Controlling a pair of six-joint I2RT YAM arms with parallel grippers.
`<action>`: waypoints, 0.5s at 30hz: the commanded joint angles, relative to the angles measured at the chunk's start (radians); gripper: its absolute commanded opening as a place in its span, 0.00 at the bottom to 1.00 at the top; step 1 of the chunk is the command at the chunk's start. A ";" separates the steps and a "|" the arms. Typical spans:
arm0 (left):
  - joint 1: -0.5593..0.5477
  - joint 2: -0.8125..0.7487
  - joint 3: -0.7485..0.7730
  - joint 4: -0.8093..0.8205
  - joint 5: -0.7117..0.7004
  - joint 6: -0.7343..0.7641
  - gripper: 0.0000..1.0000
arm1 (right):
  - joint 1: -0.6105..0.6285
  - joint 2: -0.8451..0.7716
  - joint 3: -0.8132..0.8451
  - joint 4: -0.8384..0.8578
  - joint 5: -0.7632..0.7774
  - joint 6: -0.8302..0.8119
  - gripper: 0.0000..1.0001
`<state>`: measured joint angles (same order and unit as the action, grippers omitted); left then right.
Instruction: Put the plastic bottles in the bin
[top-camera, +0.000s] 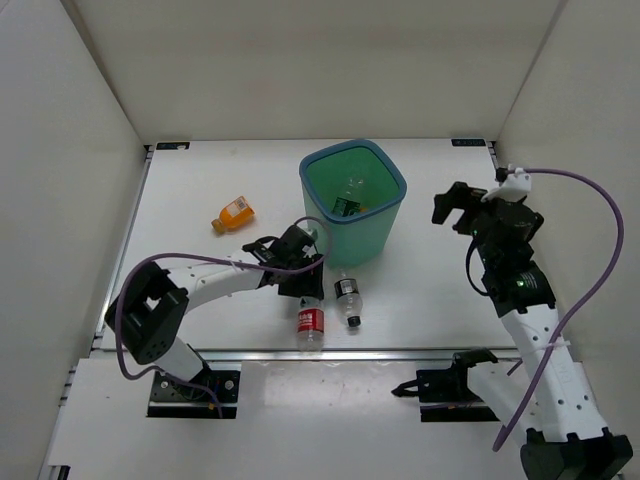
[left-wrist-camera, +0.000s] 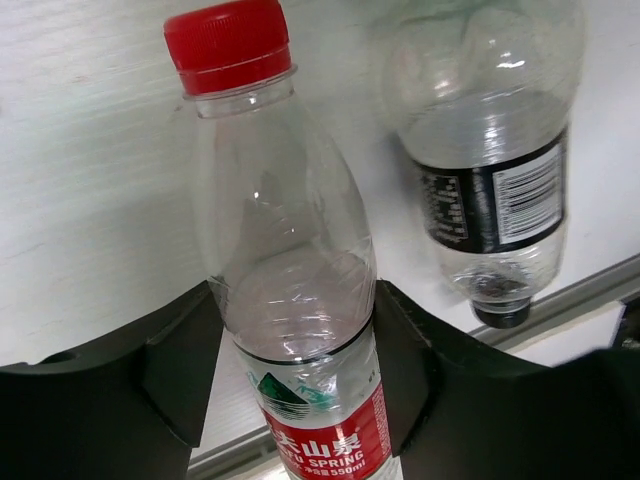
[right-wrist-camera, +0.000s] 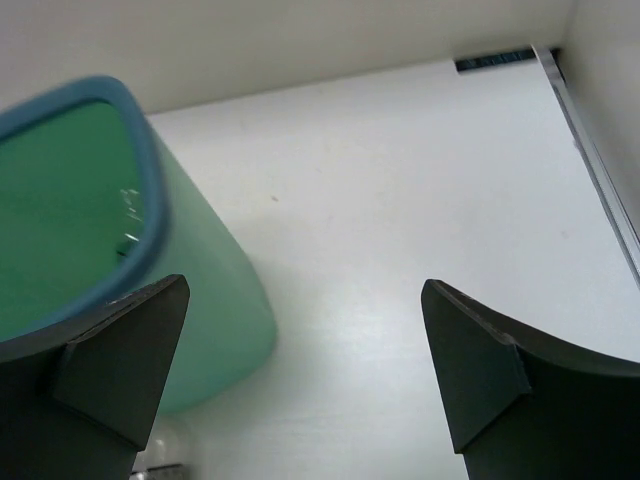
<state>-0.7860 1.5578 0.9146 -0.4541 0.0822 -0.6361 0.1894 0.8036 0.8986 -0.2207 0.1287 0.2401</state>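
My left gripper (top-camera: 303, 283) (left-wrist-camera: 292, 335) is shut on the clear bottle with red cap and label (top-camera: 311, 325) (left-wrist-camera: 285, 270), its jaws pressing both sides just above the label, low over the table. The clear bottle with black cap (top-camera: 348, 298) (left-wrist-camera: 490, 170) lies just right of it. The squat orange bottle (top-camera: 232, 214) lies further left. The bottle with green label (top-camera: 348, 203) lies inside the teal bin (top-camera: 385, 225) (right-wrist-camera: 205, 300). My right gripper (top-camera: 452, 208) (right-wrist-camera: 305, 345) is open and empty, right of the bin.
White walls enclose the table on the left, back and right. A metal rail (top-camera: 400, 352) runs along the table's near edge, close to the red-cap bottle. A black marker strip (right-wrist-camera: 495, 60) sits at the back right corner.
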 joint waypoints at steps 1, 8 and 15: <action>0.011 -0.068 -0.020 -0.012 -0.053 -0.022 0.53 | -0.083 -0.061 -0.052 -0.089 -0.069 0.047 0.99; 0.093 -0.335 0.058 -0.197 -0.168 0.036 0.46 | -0.121 -0.092 -0.148 -0.215 -0.112 0.051 0.99; 0.139 -0.493 0.383 -0.190 -0.329 0.177 0.46 | 0.010 -0.083 -0.276 -0.249 -0.256 0.048 0.99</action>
<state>-0.6437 1.0996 1.1690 -0.6731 -0.1394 -0.5491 0.1356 0.7151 0.6579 -0.4530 -0.0334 0.2829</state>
